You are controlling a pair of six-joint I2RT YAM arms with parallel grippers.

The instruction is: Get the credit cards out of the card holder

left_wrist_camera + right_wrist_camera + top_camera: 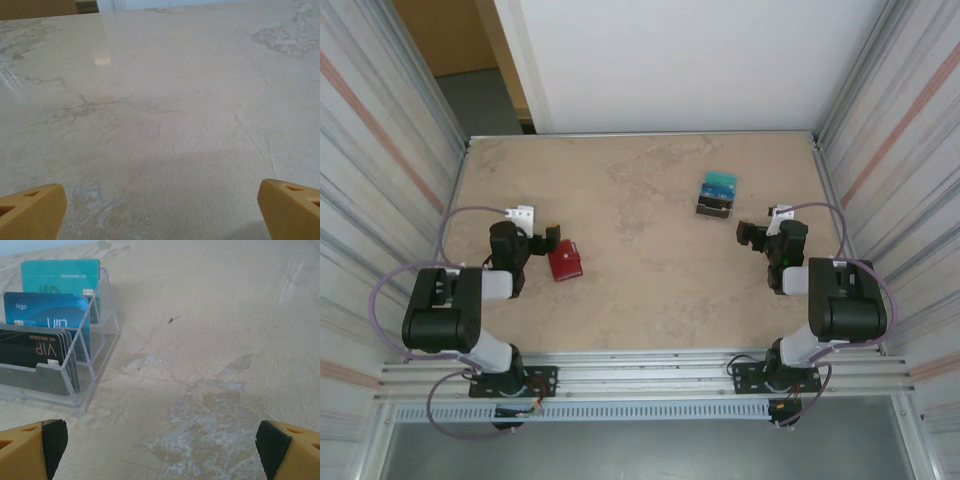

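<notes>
A small red folding wallet lies on the left half of the beige stone-patterned bench; it is folded shut. The left claw sits just beside the wallet on its far left, jaws spread wide and empty, with only bare bench between its yellow tips in the left wrist view. Well to the right of the wallet and farther back stands a clear plastic tiered rack holding upright teal, blue and dark plastic credit cards. The right claw, also wide and empty, rests far right of the wallet, near the rack.
</notes>
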